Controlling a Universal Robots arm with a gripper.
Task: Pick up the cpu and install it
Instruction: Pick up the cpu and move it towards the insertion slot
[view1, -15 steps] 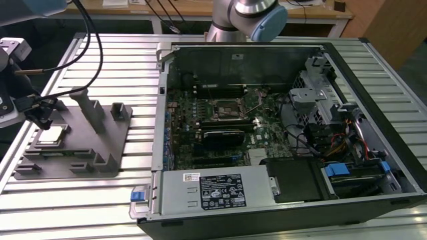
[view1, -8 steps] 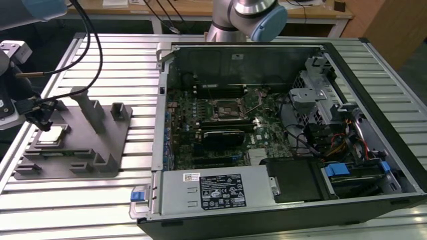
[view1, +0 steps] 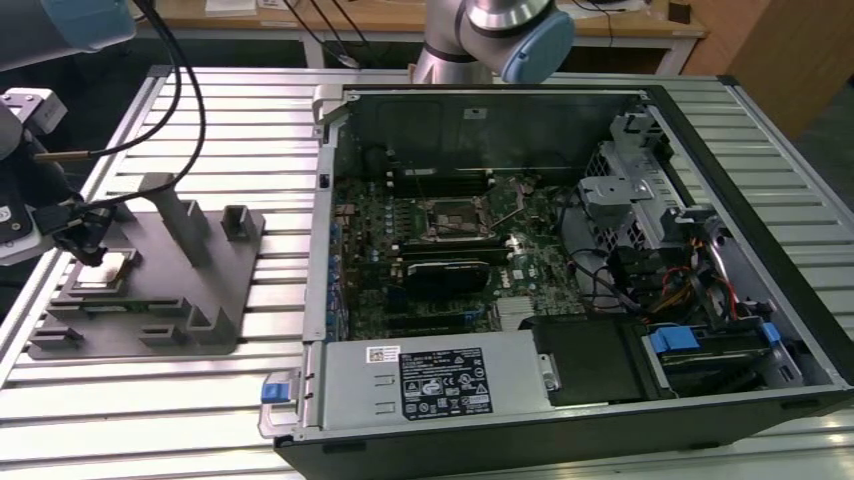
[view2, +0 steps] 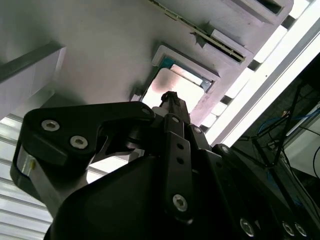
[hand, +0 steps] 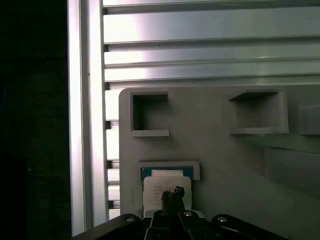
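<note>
The cpu (view1: 107, 268) is a flat silver square lying in a recess of the grey fixture tray (view1: 200, 290), at the exterior view's left. My gripper (view1: 90, 248) hangs straight over it, its narrow tip at or just above the chip's top. In both wrist views the tip (hand: 172, 192) (view2: 170, 98) covers part of the cpu (hand: 156, 185) (view2: 172, 82), which sits level in its blue-edged pocket. The fingers look shut together, with nothing between them. Whether the tip touches the chip is not clear. The motherboard's socket (view1: 454, 218) lies in the open computer case.
The open computer case (view1: 561, 250) fills the middle and the exterior view's right, with drive bays and cables inside. Grey posts (view1: 180, 215) rise from the tray close to my gripper. Cables (view1: 187, 90) hang near the arm. The table is ribbed aluminium (view1: 134, 400).
</note>
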